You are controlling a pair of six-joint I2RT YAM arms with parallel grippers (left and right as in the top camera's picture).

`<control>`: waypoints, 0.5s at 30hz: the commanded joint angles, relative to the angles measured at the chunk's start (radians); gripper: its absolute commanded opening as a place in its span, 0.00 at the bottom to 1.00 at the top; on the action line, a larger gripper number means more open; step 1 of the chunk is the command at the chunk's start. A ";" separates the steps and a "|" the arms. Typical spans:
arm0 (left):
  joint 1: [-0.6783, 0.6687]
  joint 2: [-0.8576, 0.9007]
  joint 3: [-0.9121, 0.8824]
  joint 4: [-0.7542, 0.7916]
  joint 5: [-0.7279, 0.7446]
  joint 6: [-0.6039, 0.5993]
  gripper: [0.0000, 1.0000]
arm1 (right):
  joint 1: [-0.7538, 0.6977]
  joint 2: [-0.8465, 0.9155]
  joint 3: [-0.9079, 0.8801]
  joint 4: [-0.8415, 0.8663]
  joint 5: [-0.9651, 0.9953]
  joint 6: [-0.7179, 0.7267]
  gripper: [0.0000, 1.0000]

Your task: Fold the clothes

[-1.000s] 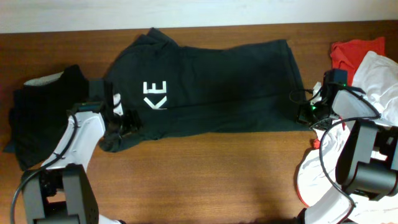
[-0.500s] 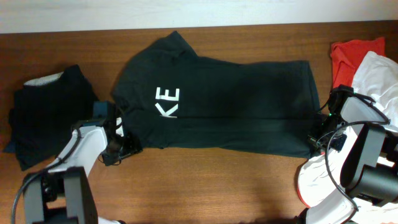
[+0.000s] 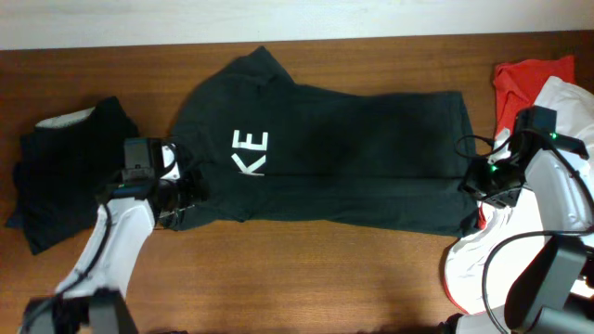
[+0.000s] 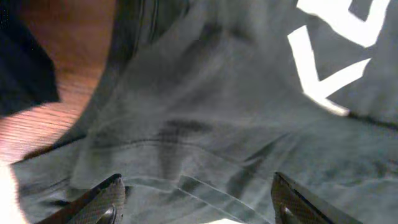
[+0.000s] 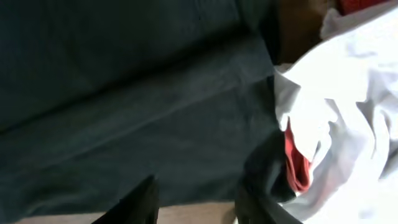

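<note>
Black cotton T-shirt (image 3: 353, 158), white letters KE showing, lies doubled lengthwise across the middle of the table (image 3: 306, 278). Left hand (image 4: 196, 202) sits over its lower left edge, fingers spread wide, nothing gripped. Right hand (image 5: 196, 202) is at the shirt's right hem, partly open and empty.

Risks, as judged:
- White garment (image 5: 348, 81) lies against that hem, so a closing right hand may catch it too.
- Left hand may pinch only the top layer, letting the fold slide apart.

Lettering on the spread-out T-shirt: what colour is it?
White lettering on a black T-shirt; it shows sharpest in the left wrist view.
</note>
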State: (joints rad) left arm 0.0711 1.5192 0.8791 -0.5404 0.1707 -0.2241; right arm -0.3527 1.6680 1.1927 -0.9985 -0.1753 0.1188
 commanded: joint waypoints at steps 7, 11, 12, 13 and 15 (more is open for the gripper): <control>-0.006 0.224 0.006 0.011 0.054 0.016 0.70 | 0.006 0.256 -0.027 0.072 0.003 -0.018 0.32; -0.005 0.224 -0.026 -0.139 0.030 0.016 0.70 | 0.005 0.339 -0.030 -0.008 0.006 -0.014 0.30; -0.005 0.224 -0.032 -0.170 0.012 0.016 0.70 | 0.004 0.343 -0.032 -0.042 0.015 -0.013 0.22; -0.005 0.224 -0.035 -0.194 0.012 0.016 0.70 | 0.003 0.343 -0.032 -0.082 0.033 -0.006 0.21; -0.005 0.224 -0.035 -0.254 0.012 0.016 0.70 | 0.003 0.343 -0.032 -0.131 0.056 -0.006 0.21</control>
State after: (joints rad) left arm 0.0692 1.6981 0.9081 -0.7193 0.2050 -0.2050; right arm -0.3519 1.9636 1.1961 -1.1019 -0.1715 0.1055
